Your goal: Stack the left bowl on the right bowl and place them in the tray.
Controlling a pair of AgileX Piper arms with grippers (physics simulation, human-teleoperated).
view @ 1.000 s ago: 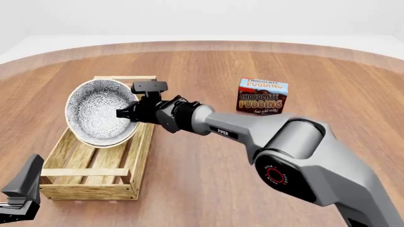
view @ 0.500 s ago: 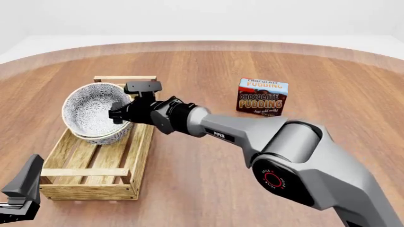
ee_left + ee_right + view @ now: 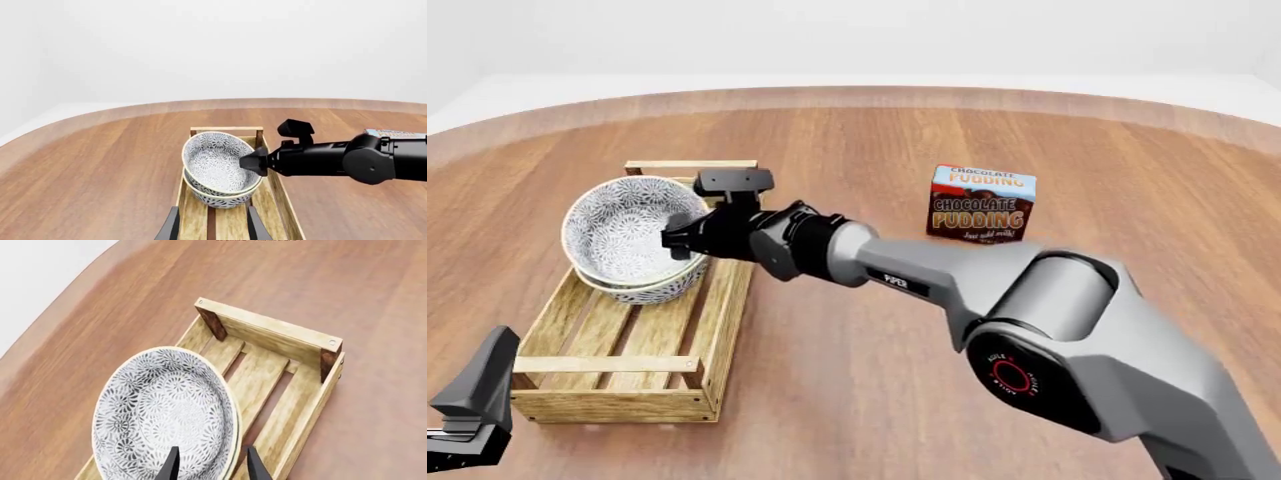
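Two identical round white bowls with dense grey floral speckles sit nested, the left bowl (image 3: 627,232) on top, tilted, inside the right bowl (image 3: 654,288). The stack rests within the far half of the tray (image 3: 607,380), a long light-wood slatted crate.

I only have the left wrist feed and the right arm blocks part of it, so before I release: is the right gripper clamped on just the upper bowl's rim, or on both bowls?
Observer: The right wrist view shows the right gripper with one finger inside and one outside the top bowl rim; the lower bowl is hidden there.
Operator: Is the stack level?
Observer: In the front view the top bowl tilts toward the camera above the lower bowl.
Operator: How much tray is free?
Observer: The tray has its whole near half bare.
Operator: Where is my left gripper?
Observer: The left gripper sits at the tray's near left corner.
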